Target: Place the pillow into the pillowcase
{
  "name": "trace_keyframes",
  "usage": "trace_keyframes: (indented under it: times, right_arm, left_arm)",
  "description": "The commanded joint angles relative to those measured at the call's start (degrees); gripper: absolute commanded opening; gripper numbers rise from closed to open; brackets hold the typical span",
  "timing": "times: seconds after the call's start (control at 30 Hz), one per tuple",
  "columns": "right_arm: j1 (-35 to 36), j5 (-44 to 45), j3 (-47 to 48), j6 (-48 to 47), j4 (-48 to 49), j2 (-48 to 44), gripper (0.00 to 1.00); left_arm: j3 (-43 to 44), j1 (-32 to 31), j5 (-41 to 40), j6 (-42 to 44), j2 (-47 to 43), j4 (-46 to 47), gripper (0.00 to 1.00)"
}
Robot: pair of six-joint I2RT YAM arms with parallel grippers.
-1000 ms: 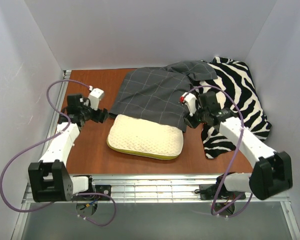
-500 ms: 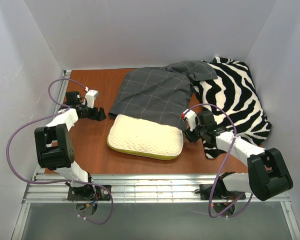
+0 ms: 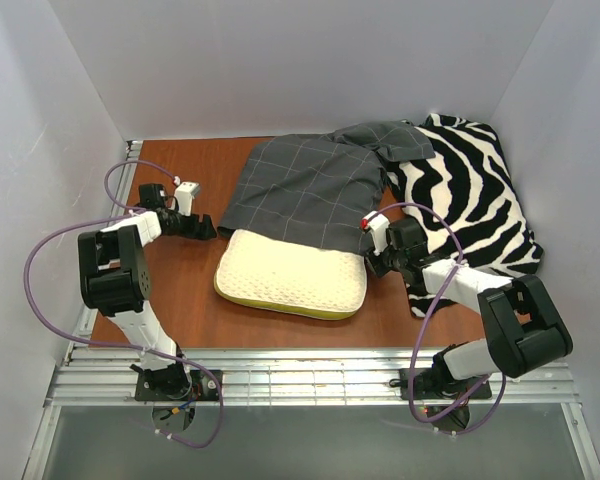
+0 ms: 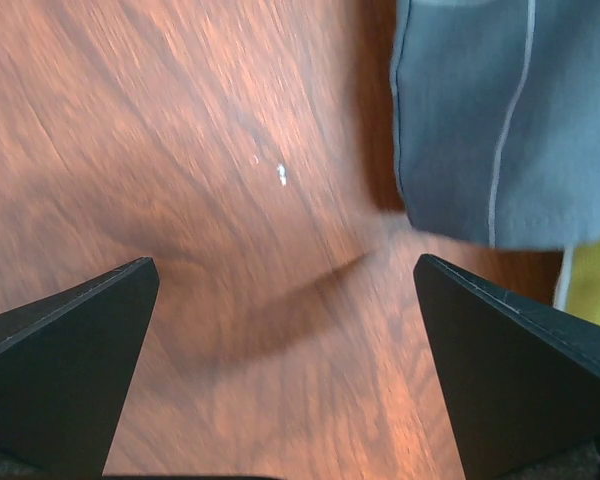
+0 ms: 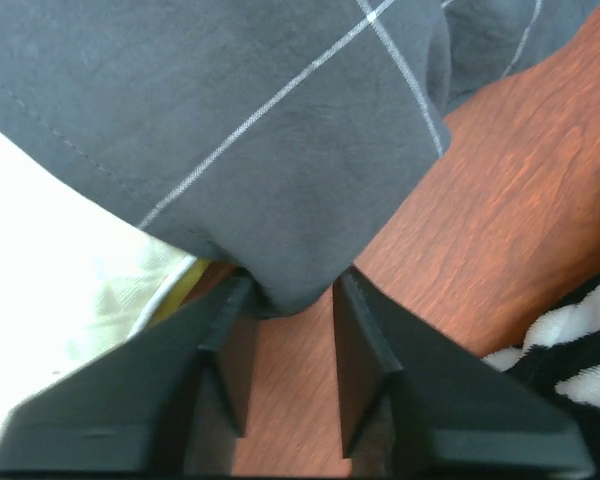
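The cream pillow (image 3: 292,276) lies flat at the middle front of the table; its yellow edge also shows in the left wrist view (image 4: 592,290). Its far edge is under the near hem of the dark grey grid pillowcase (image 3: 310,185), which is spread behind it. My left gripper (image 3: 209,228) is open and low over bare wood (image 4: 285,265), just left of the pillowcase's near left corner (image 4: 490,120). My right gripper (image 3: 369,262) is at the near right corner, jaws partly open, and the cloth corner (image 5: 290,200) hangs between the fingertips (image 5: 292,282) beside the pillow (image 5: 70,260).
A zebra-striped fabric (image 3: 470,210) is heaped at the right, under and behind my right arm. The brown table (image 3: 180,300) is enclosed by white walls on three sides. A metal rail (image 3: 310,375) runs along the front edge. Purple cables loop from both arms.
Both arms have dropped lower. My right gripper has moved down and forward to the pillowcase's near right corner. My left gripper has stayed near the left corner.
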Motion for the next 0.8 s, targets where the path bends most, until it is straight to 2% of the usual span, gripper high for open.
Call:
trace_keyframes:
  times: [0.0, 0.07, 0.1, 0.3, 0.5, 0.6, 0.63, 0.67, 0.77]
  right_arm:
    - [0.3, 2.0, 0.6, -0.3, 3.2, 0.6, 0.23]
    - [0.3, 1.6, 0.6, -0.2, 2.9, 0.5, 0.12]
    - [0.4, 1.6, 0.6, -0.2, 2.5, 0.5, 0.02]
    - [0.3, 1.5, 1.1, -0.2, 1.4, -0.6, 0.01]
    - [0.4, -0.4, 2.1, 0.2, -0.5, -0.2, 0.01]
    - [0.3, -0.8, 2.8, 0.2, -2.1, 0.1, 0.01]
    - [0.3, -1.8, 3.1, -0.4, -3.4, 0.1, 0.01]
    - [0.3, -1.8, 3.1, -0.4, -3.5, 0.1, 0.01]
    - [0.3, -4.8, 4.3, 0.2, -4.8, 1.2, 0.01]
  left_arm:
    - [1.5, 0.2, 3.2, 1.8, 0.6, 2.3, 0.98]
    - [0.7, -0.4, 4.4, 3.5, 0.5, 4.0, 0.98]
    - [0.6, -0.8, 4.6, 3.9, 0.6, 4.4, 0.98]
    - [-1.4, -2.1, 6.9, 8.0, 0.7, 3.6, 0.98]
    - [-8.5, -2.1, 6.4, 18.0, -3.5, 2.9, 0.96]
    - [-9.7, -2.9, 7.1, 14.7, -3.1, 7.8, 0.97]
    - [-8.3, -4.0, 5.5, 10.5, -2.1, 11.6, 0.93]
    - [-7.5, -4.0, 5.9, 10.5, -1.6, 11.6, 0.93]
    - [-4.0, -4.7, 9.8, 5.2, 0.9, 14.6, 0.90]
